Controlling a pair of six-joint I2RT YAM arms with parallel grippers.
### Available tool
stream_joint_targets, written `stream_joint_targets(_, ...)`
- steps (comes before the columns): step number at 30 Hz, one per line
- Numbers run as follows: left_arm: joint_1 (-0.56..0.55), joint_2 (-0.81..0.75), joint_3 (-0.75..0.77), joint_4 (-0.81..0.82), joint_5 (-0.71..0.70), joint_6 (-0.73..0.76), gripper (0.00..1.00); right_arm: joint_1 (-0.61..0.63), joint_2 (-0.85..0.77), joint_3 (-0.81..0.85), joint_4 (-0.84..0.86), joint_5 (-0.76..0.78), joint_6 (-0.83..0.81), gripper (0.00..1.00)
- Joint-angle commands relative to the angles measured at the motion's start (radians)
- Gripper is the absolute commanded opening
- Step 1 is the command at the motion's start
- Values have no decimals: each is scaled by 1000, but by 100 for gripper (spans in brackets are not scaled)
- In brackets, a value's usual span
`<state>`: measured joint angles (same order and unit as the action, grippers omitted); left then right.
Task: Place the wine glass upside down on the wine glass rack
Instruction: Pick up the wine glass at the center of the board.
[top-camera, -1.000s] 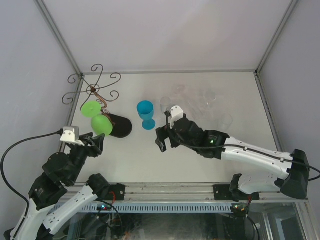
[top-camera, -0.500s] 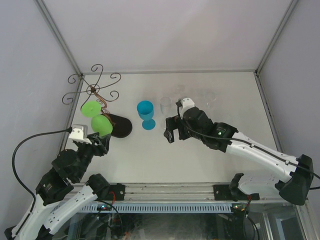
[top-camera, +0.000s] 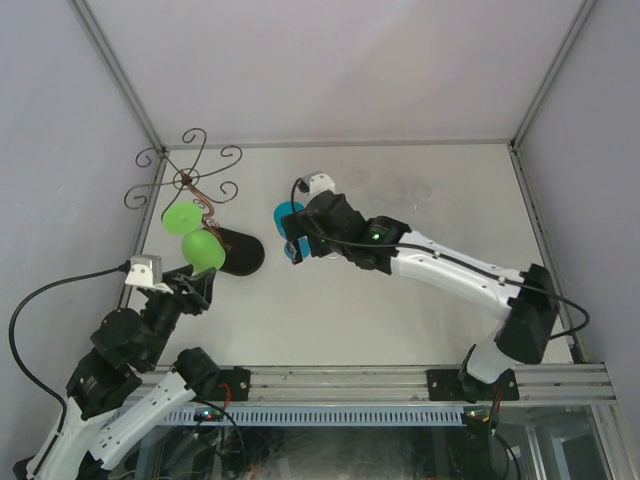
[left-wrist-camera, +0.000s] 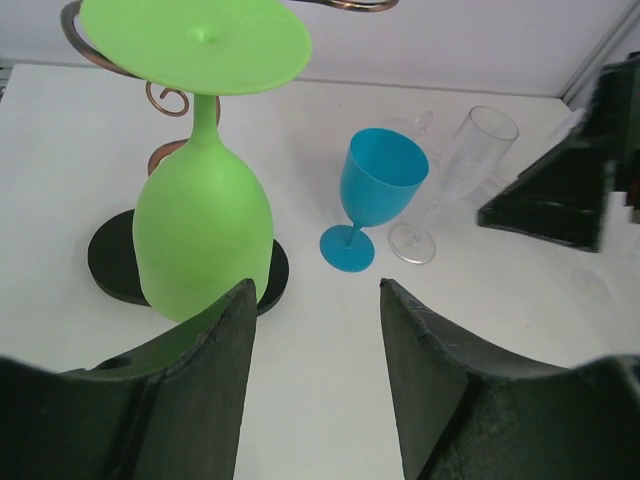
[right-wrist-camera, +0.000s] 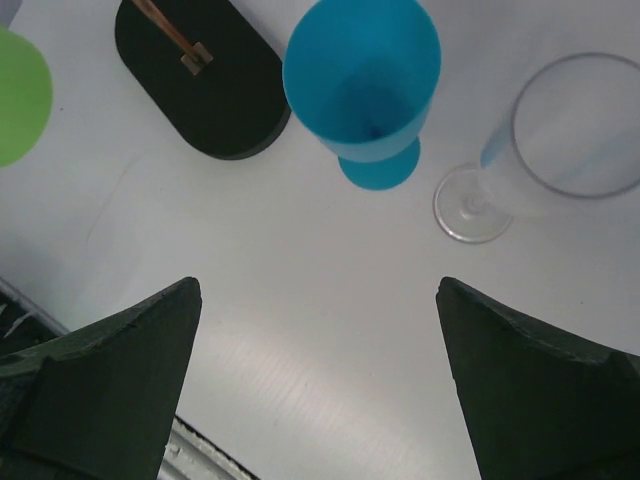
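Note:
The wine glass rack (top-camera: 186, 181) stands at the back left, with dark scroll arms on a black oval base (right-wrist-camera: 200, 85). A green wine glass (left-wrist-camera: 200, 230) hangs upside down from one arm, its bowl just above the base. A blue wine glass (right-wrist-camera: 365, 85) stands upright right of the base, and a clear one (right-wrist-camera: 580, 130) stands beside it. My right gripper (right-wrist-camera: 318, 285) hovers open above and just in front of the blue glass (top-camera: 283, 212), holding nothing. My left gripper (left-wrist-camera: 315, 285) is open and empty, just in front of the green glass.
The right gripper's dark body (left-wrist-camera: 560, 190) shows beyond the clear glass (left-wrist-camera: 455, 170) in the left wrist view. The enclosure's frame post (top-camera: 120, 70) and walls close in the table's back and sides. The metal rail (top-camera: 330, 378) runs along the near edge.
My right arm has swung left from the clear glasses to over the blue glass. My left arm rose towards the green glass, then dropped back a little. Both grippers kept the same opening.

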<state>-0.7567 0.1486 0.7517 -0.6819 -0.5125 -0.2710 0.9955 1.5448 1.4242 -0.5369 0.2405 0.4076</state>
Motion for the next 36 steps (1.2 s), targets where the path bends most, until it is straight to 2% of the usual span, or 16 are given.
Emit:
stream_joint_targets(1,5,-28,-12,49,-3,-6,57,24,100,103,-2,116,18,100)
stream_joint_targets(16,5,-39,-10,49,-4,0,57,28,349,312,-66,235,129,100)
stream_joint_targets(25,5,-38,-8,48,-4,3,57,26,446,403,-83,330,159,100)
stream_joint_targets(36,8,-33,-7,49,-3,6,57,1,509,436,-19,384,155,100)
